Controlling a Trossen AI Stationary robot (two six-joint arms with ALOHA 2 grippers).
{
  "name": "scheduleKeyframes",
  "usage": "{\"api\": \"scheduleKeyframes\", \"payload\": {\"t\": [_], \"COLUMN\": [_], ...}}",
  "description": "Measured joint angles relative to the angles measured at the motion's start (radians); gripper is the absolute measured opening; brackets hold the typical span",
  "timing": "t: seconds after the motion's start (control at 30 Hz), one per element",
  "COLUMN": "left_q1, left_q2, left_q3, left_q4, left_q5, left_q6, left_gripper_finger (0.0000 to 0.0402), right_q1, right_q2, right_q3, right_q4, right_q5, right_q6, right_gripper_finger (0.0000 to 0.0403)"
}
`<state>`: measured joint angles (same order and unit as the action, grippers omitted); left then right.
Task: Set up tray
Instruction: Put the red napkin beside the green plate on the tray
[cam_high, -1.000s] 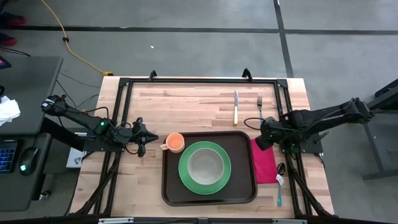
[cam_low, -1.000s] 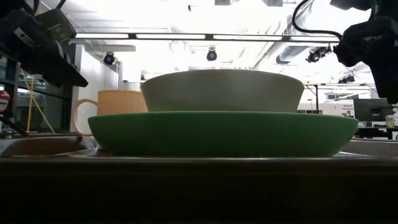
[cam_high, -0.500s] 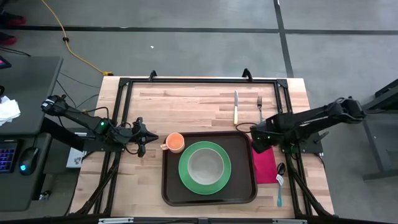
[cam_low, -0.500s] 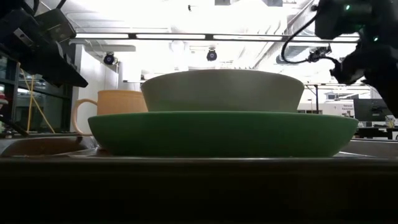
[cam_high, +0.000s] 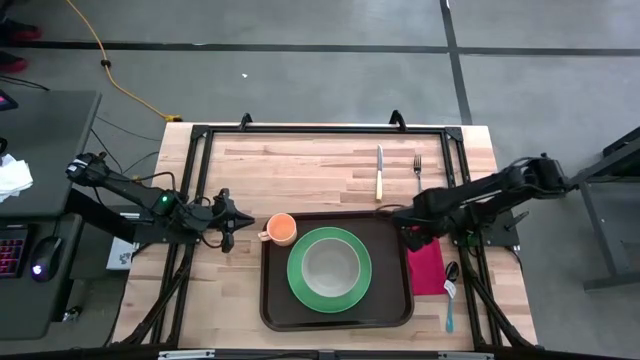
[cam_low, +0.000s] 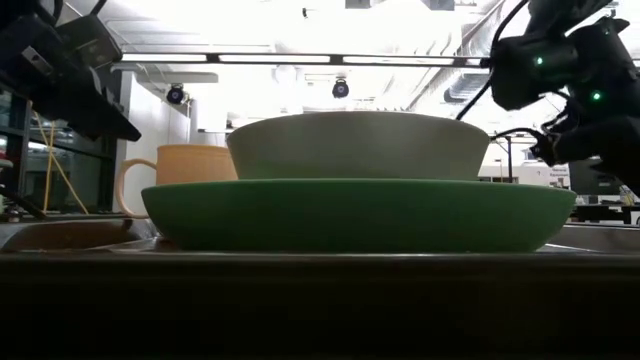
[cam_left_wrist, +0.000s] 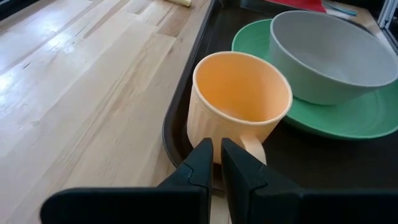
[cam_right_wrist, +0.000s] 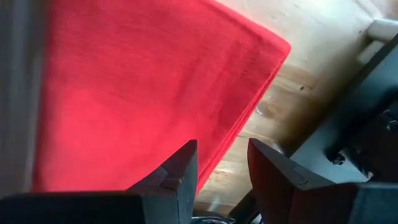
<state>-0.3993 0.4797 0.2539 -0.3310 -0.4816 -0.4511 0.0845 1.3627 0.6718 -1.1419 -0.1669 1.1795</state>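
The right gripper (cam_right_wrist: 222, 163), fingers parted, hovers over a flat red cloth napkin (cam_right_wrist: 143, 87) lying on pale wooden tabletop (cam_right_wrist: 317, 59).

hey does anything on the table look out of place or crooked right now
Mostly tidy. The orange mug sits upright just inside the tray's corner, handle at the rim.

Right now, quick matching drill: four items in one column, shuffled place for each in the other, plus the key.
1. bowl
2. cup
3. napkin
4. knife

A. on bare wood beyond the tray, beside the fork
B. on the green plate
C. at the tray's corner nearest the left gripper
D. under the right gripper, beside the tray

Pairs: 1-B, 2-C, 3-D, 4-A
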Motion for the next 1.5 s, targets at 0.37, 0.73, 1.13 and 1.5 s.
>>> {"api": "scheduleKeyframes", "payload": {"t": [0.37, 0.73, 1.13, 1.5], "left_q1": [0.000, 0.000, 0.000, 0.000], "left_q2": [0.000, 0.000, 0.000, 0.000], "left_q3": [0.000, 0.000, 0.000, 0.000], "left_q4": [-0.014, -0.016, -0.016, -0.016], "left_q5": [0.003, 0.014, 0.015, 0.015], "left_q6": [-0.001, -0.025, -0.028, -0.027], "left_gripper_finger": [0.0062, 0.0062, 0.0062, 0.0062], "right_q1": [0.000, -0.070, -0.124, -0.124], "right_q2": [0.087, 0.080, 0.084, 0.084], "right_q3": [-0.061, -0.154, -0.162, -0.162], "right_q4": [0.072, 0.192, 0.197, 0.207], "right_q5": [-0.052, -0.121, -0.130, -0.122], "right_q6": [-0.018, -0.018, -0.065, -0.062], "right_gripper_finger": [0.0119, 0.0119, 0.0118, 0.0058]}}
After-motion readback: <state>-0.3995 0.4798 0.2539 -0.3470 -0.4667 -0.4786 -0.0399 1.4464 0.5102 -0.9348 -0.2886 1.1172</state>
